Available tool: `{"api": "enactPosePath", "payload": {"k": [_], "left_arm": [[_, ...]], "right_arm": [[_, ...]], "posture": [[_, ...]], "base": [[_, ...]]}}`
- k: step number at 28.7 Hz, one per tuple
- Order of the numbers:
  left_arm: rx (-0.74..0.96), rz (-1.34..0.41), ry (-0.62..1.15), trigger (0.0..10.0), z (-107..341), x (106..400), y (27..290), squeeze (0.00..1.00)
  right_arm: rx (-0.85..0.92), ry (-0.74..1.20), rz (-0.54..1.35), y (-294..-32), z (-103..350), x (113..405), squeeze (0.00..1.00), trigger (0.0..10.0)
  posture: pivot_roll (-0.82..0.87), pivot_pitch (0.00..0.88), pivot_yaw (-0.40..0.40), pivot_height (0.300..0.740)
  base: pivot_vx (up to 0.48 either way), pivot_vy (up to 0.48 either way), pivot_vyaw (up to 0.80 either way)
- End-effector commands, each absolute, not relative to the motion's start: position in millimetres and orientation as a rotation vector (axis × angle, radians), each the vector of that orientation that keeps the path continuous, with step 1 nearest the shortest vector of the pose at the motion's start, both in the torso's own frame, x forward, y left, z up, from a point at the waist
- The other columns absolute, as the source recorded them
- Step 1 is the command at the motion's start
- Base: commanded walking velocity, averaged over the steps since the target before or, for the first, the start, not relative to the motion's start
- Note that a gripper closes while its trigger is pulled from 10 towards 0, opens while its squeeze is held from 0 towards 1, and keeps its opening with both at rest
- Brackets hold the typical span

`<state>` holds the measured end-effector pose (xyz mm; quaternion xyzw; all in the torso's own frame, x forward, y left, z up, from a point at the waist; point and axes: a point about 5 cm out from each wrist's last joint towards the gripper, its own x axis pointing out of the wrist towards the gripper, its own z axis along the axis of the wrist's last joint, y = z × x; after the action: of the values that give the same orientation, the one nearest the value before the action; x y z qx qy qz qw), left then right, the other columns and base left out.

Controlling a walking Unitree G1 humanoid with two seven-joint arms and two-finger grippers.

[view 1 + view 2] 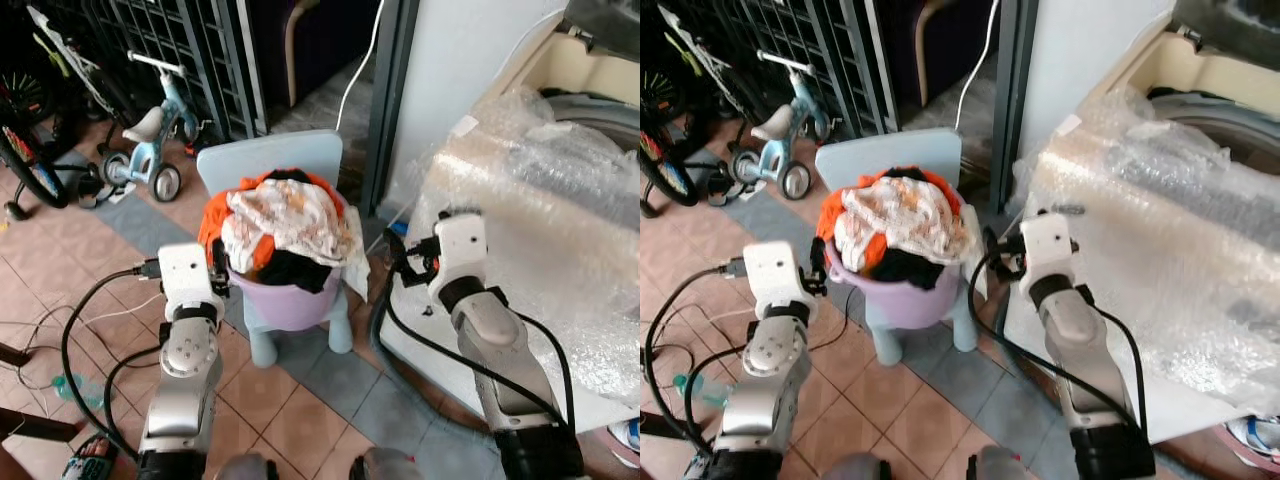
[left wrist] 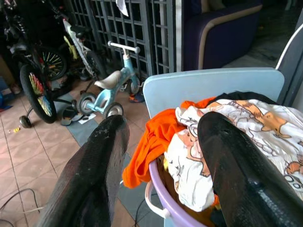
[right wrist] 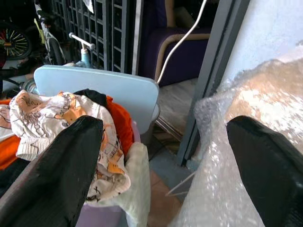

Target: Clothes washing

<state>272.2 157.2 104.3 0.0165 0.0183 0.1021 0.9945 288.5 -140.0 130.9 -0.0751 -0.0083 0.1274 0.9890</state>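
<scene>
Washing looks barely begun: the lilac plastic laundry tub (image 1: 290, 300) is sitting heaped on a pale blue plastic child's chair (image 1: 275, 165), holding a white printed garment (image 1: 290, 225) over orange cloth (image 1: 215, 225) and dark pieces. The left claw (image 2: 161, 156) and right claw (image 3: 165, 156) are hovering either side, both released, grasping nothing. The bubble-wrapped white washing machine (image 1: 540, 210) is waiting alongside.

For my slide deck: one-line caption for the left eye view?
Both open grippers, left gripper and right gripper, flank a purple basket heaped with clothes on a blue chair.
</scene>
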Motion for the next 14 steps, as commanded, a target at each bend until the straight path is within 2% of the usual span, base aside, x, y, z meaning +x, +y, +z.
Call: {"api": "enactPosePath", "payload": {"k": [1,7,14], "left_arm": [[0.039,0.239,0.049,10.0,102.8,270.6,166.4,0.0],[0.03,0.247,0.067,10.0,101.2,270.7,166.5,0.0],[0.033,0.236,0.068,10.0,100.8,270.3,164.7,0.0]], "right_arm": [[-0.156,-0.033,0.308,-127.5,133.2,288.4,0.0,10.0],[-0.152,-0.023,0.325,-123.4,129.5,286.7,0.0,10.0],[-0.139,0.01,0.326,-124.4,123.3,288.0,0.0,10.0]], "posture": [[0.01,0.115,0.031,0.74],[0.01,0.116,0.028,0.74],[0.02,0.114,0.022,0.74]], "base": [[0.458,0.0,0.43],[0.388,0.281,0.74],[0.371,0.304,0.0]]}}
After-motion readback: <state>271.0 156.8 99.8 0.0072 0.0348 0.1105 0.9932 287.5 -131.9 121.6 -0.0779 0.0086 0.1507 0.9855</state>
